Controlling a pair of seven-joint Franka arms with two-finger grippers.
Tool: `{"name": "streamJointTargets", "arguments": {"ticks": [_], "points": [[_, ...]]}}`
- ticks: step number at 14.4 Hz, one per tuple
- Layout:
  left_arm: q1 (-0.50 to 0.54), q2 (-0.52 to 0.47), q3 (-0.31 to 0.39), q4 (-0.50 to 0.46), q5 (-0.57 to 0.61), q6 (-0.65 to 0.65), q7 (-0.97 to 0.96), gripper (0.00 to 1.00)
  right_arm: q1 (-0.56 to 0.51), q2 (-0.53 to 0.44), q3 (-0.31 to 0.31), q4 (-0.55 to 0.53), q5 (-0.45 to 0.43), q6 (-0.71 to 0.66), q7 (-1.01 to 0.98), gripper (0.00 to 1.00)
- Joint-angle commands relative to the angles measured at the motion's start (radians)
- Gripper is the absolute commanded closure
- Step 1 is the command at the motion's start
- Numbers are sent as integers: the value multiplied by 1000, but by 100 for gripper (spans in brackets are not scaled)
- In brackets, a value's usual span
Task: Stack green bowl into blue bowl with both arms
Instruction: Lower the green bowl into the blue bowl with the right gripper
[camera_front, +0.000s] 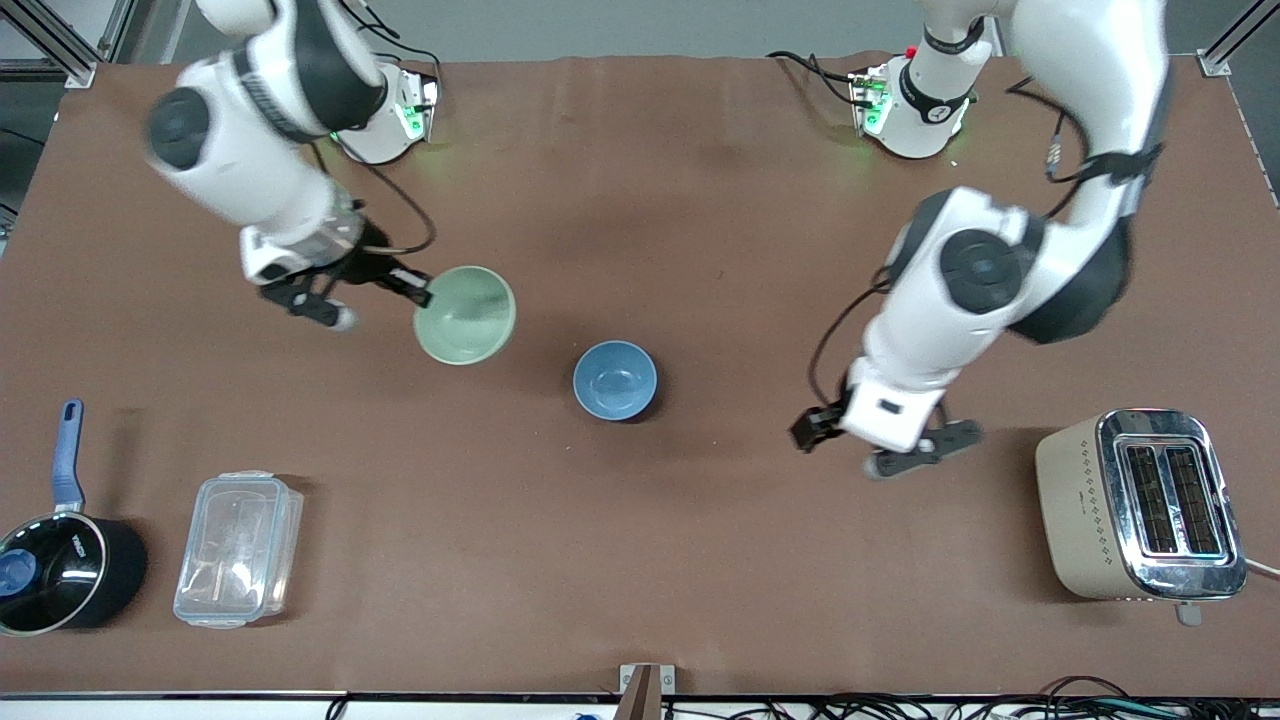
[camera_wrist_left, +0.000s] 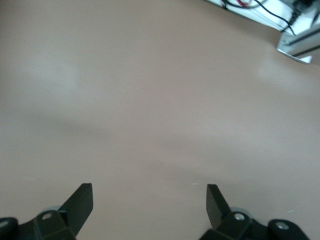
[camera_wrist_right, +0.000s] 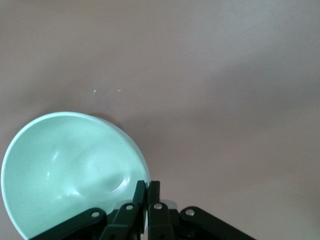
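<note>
The green bowl (camera_front: 465, 315) is held by its rim in my right gripper (camera_front: 425, 293), which is shut on it. The bowl is held high and tilted over the brown table, toward the right arm's end. In the right wrist view the fingers (camera_wrist_right: 148, 187) pinch the rim of the green bowl (camera_wrist_right: 65, 170). The blue bowl (camera_front: 615, 378) stands empty on the table near the middle, apart from the green bowl and a little nearer to the front camera. My left gripper (camera_front: 838, 452) is open and empty over bare table, toward the left arm's end from the blue bowl. The left wrist view shows its spread fingers (camera_wrist_left: 150, 200) over bare table.
A black saucepan with a blue handle (camera_front: 60, 570) and a clear plastic box (camera_front: 238, 548) stand near the front edge at the right arm's end. A beige toaster (camera_front: 1140, 505) stands near the front edge at the left arm's end.
</note>
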Motion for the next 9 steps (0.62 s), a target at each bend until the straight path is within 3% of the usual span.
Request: {"name": "streamJointTargets", "arguments": {"ticks": [1,5,9], "points": [[82,-118,-9,-27,12,-131,134,0,121,89,-8,14,-127,102,220,98],[200,-252,-10,-28,-5,-282,419,0,222,222,-8,122,-258,110,451,98],[269,-350,-10,-34,-46,-402,587,0,265,304,-9,164,-307,113,538,98]]}}
